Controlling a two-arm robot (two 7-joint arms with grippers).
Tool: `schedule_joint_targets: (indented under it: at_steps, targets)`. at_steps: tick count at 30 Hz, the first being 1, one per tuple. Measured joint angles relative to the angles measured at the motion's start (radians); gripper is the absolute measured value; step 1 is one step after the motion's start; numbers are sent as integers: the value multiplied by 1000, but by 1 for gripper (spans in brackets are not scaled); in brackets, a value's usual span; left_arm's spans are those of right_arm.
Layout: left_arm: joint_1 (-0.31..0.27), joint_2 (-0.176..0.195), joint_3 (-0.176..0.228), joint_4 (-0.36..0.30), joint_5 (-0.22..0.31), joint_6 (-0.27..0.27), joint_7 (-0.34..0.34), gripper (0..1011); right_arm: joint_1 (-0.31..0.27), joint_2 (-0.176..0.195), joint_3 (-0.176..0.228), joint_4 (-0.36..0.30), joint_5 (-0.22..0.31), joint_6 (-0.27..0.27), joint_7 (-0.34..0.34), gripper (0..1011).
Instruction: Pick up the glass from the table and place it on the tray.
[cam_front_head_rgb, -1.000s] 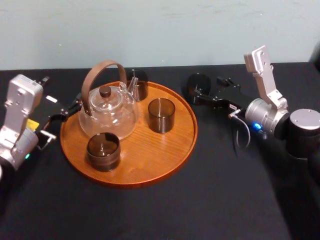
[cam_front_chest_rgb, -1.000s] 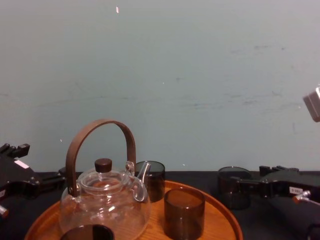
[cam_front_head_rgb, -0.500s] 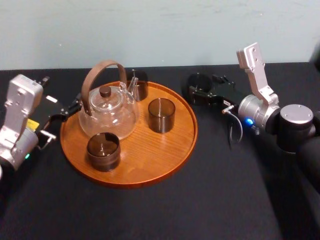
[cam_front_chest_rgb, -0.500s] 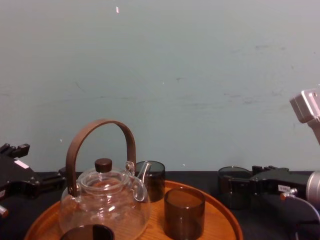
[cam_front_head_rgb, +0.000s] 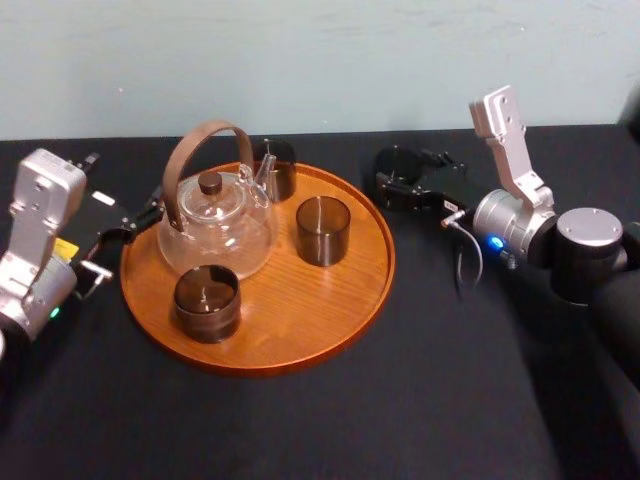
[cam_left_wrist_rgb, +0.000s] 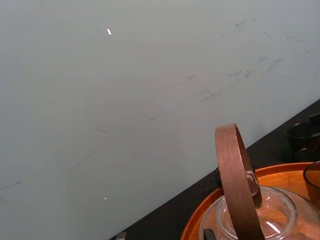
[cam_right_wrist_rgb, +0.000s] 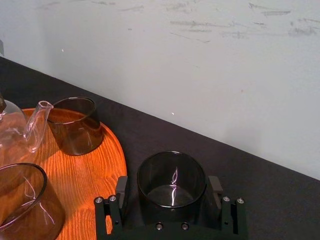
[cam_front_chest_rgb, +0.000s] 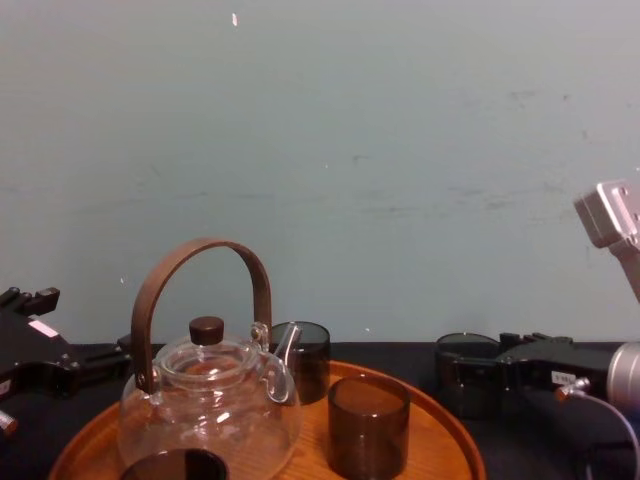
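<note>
**Smoked glass on the table, flanked by spread fingers**

We count four vessels on the tray (cam_front_head_rgb: 300, 315): a clear teapot (cam_front_head_rgb: 215, 240) and three smoky tumblers. The teapot has a bent brown handle and a dark knob on its lid. The near tumbler (cam_front_head_rgb: 207, 303) stands in front of the teapot and the middle tumbler (cam_front_head_rgb: 323, 230) to its right. The far tumbler (cam_front_head_rgb: 278, 172) is behind it, just beside the spout. Through the teapot's walls we see the tray's wood, and we cannot tell whether it holds any liquid. In the right wrist view the orange wood also shows through the walls of two of the tumblers.

The glass (cam_right_wrist_rgb: 171, 172) stands upright on the table (cam_front_head_rgb: 400, 400). It is off the tray, near the far part of the tray's right rim. It is a short, straight-walled cylinder of dark, see-through glass with a thin rim (the same make as the tumblers, as far as we can judge). From the right wrist view we look down onto its base, where a thread of light glints, and it looks empty.

The right gripper (cam_right_wrist_rgb: 168, 190) reaches in low over the table from the right with its fingers spread. One of its pads (cam_right_wrist_rgb: 121, 186) sits on each side of the glass, with a narrow strip of table between pad and wall. The jaws straddle the glass without pinching it. The left gripper (cam_front_head_rgb: 145, 214) is held raised beside the tray's left rim, near the teapot.
</note>
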Motion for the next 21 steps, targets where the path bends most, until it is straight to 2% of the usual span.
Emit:
schedule_joint_targets:
  at_steps: [15,21]
  targets:
    - [0,0,0,0,0,0,0,1001,36,-21,5,65,-15,-23,9,1002]
    - [0,0,0,0,0,0,0,1001,37,-22,6,68,-22,-27,9,1002]
